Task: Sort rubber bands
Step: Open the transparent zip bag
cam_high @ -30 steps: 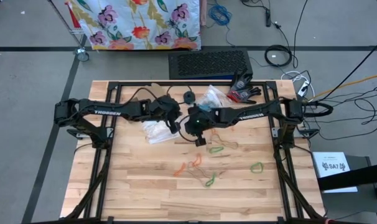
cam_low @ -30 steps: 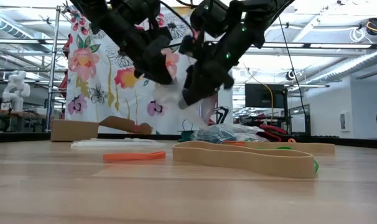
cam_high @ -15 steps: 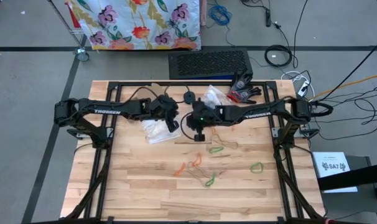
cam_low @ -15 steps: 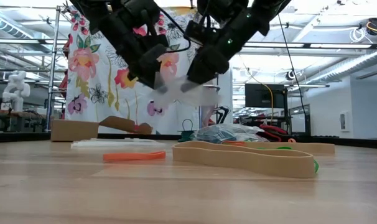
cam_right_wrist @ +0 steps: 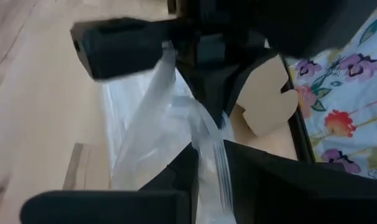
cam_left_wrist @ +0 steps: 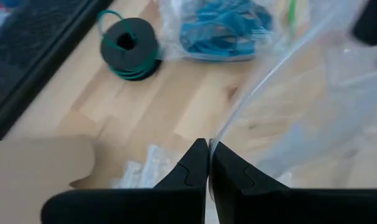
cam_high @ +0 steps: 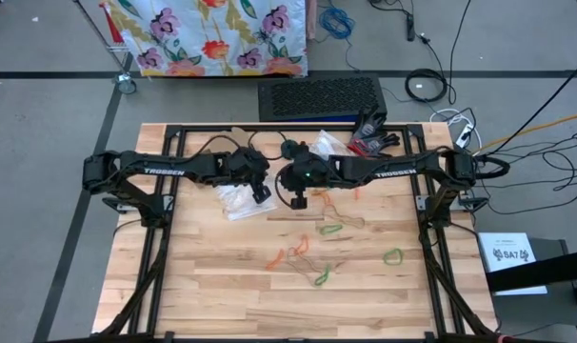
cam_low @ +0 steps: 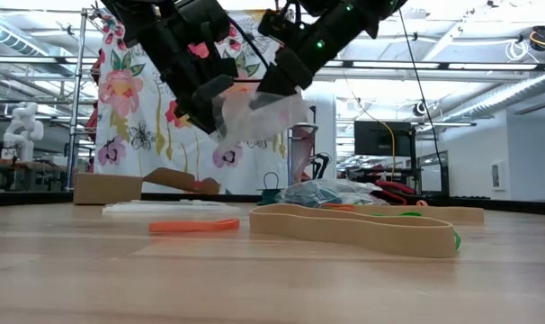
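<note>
Right end effector (cam_low: pixel 271 94): higher above the surface than a second ago, shifted toward 12 o'clock, now with the clear bag (cam_low: pixel 254 115) between its part-open jaws. Bag: lifted, hanging between both arms. Left end effector (cam_low: pixel 220 117): moved slightly toward 9 o'clock and down, same grip on the bag's edge.
</note>
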Robot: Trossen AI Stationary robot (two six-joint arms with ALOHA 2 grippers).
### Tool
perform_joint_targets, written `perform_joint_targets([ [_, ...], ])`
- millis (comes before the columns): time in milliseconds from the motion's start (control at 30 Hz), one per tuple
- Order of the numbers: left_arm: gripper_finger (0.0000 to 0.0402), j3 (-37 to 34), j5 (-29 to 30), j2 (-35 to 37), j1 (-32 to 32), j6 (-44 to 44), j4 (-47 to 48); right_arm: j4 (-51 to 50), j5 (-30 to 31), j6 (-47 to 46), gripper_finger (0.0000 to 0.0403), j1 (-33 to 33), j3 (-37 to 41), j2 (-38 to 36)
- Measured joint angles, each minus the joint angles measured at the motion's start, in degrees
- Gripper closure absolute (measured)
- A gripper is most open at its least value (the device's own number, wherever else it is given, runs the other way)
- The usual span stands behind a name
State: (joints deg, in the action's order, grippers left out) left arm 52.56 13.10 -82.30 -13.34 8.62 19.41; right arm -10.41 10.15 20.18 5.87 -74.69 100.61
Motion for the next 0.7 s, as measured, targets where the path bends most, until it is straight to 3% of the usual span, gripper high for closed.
perform_joint_targets([
  [167,0.0389,0.0,0.0,0.0,-0.2,0.0,-0.3,0.1,0.0,0.4,0.0353,0.0,-0.7,0.0],
  [300,0.0389,0.0,-4.6,0.0,-0.2,-0.1,-1.0,-1.3,-0.1,-2.5,0.0343,0.2,-0.8,0.5],
  [700,0.0389,0.0,-5.3,0.0,-0.2,-0.3,0.0,-2.4,0.4,-3.6,0.0216,1.7,-0.8,-0.3],
])
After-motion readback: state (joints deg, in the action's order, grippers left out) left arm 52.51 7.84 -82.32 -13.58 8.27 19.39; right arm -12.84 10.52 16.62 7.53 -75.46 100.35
